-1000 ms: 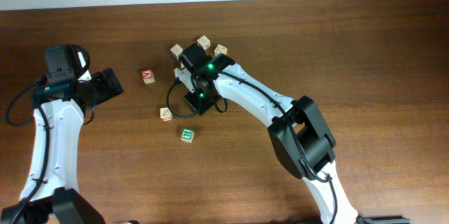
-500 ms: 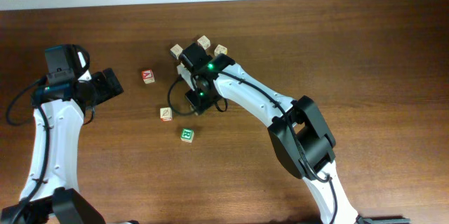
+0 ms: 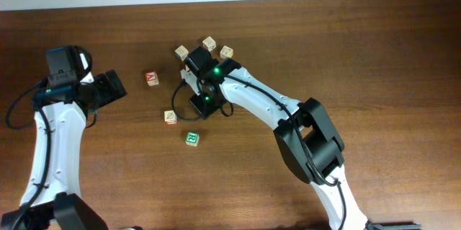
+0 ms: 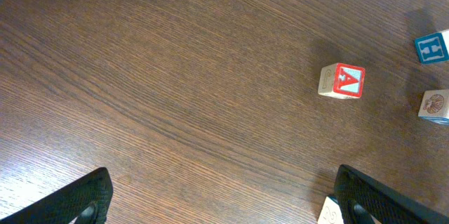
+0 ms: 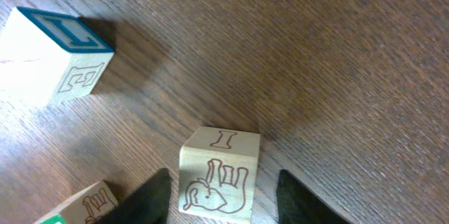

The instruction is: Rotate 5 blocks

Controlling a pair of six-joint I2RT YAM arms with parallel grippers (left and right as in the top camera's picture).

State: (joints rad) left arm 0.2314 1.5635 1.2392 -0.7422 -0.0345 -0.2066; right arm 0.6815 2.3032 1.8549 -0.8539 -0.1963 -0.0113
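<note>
overhead: high, straight down | left wrist: low, shares red-A cube (image 4: 342, 81) | right wrist: closest, probably steep

Tan elephant block (image 5: 219, 175) upright, green R block (image 3: 192, 138) nearby

Corner block (image 5: 83, 201) cropped (perhaps green-faced).

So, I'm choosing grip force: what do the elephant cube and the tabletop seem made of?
The elephant cube looks like pale, matte wood: faint grain, brown line art apparently printed on. The tabletop looks like dark wood or wood-look laminate: long grain lines, slight sheen; which one, I cannot tell.
</note>
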